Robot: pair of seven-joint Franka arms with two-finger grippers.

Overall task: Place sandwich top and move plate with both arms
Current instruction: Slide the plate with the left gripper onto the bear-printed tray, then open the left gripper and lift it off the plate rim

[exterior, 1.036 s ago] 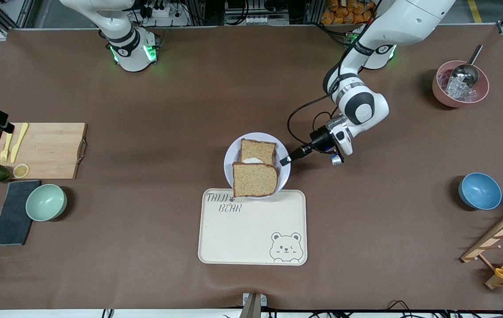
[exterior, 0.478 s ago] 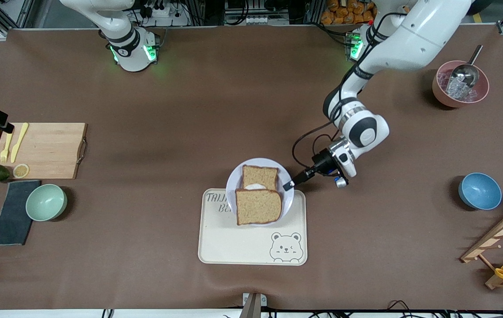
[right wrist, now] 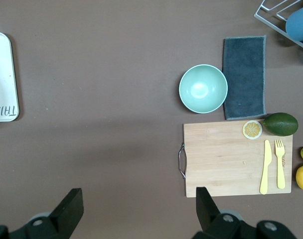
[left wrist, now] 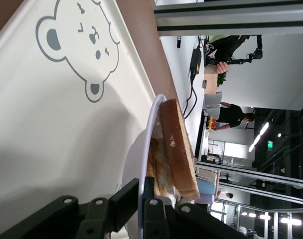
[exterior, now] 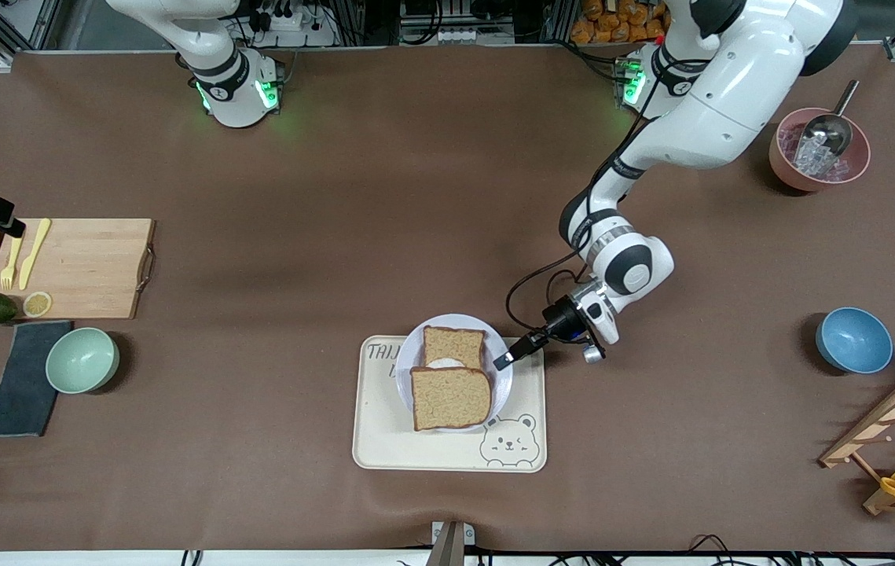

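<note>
Gripping plate (exterior: pixel 500 388), left pincer (exterior: pixel 504 361) clamped

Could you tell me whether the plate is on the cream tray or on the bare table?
On the tray: the plate, gripped at its rim by the left hand, lies over the tray.

Lavender-grey plate (exterior: pixel 500 387) on cream tray (exterior: pixel 384 448), speckled sandwich top (exterior: pixel 451 398) overlapping egg slice (exterior: pixel 455 346)

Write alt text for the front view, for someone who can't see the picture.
The left hand is shut on the rim of a lavender plate over a cream bear tray. On the plate, the sandwich top leans half across an egg-topped slice. The right arm waits; its open hand is above the table near a cutting board.
</note>
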